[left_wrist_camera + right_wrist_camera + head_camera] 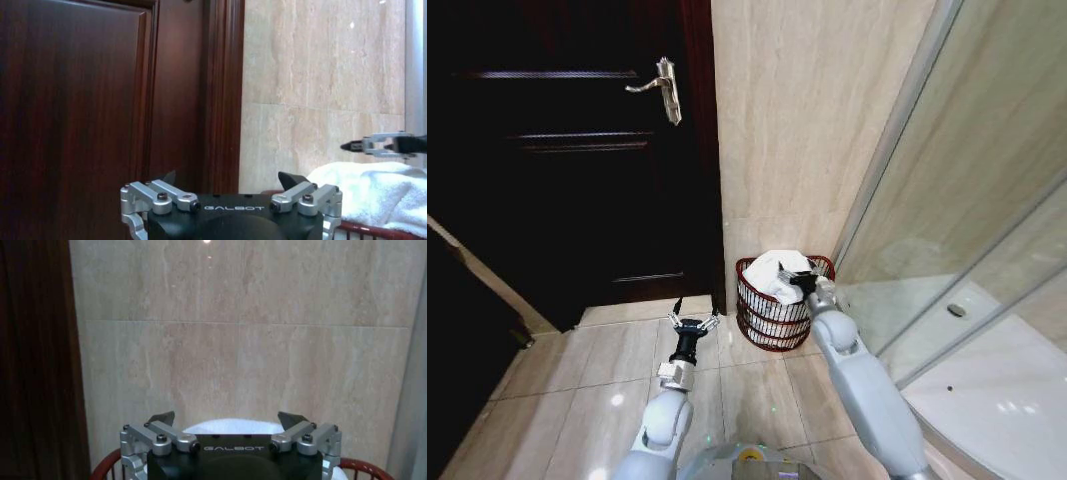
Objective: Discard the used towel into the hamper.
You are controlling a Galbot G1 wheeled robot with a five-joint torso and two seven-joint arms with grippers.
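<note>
I have the right gripper sitting directly over the hamper, which stands on the floor tiles in the corner where the dark wooden door frame meets the beige stone wall, just beside the glass shower screen. The towel is already heaped in the hamper, white and bunched, mounding above the red-brown wire rim.

In the right wrist view the right gripper's fingers stand spread with nothing between them, and the towel's white crown lies just below and ahead, inside the hamper's rim. So the relation that matters is vertical: the towel is below the gripper, and the gripper is clear of the cloth as far as I can judge.

The left gripper hangs low over the floor beside the hamper on its door side, also spread and empty. From its wrist camera I see its own fingers, the towel off to one side, and the right gripper poised above that pile.

My read is that the towel is delivered. The right arm is the nearer 1 of the 2, so any further move calls for lifting it straight up and away from the rim without snagging the cloth.
</note>
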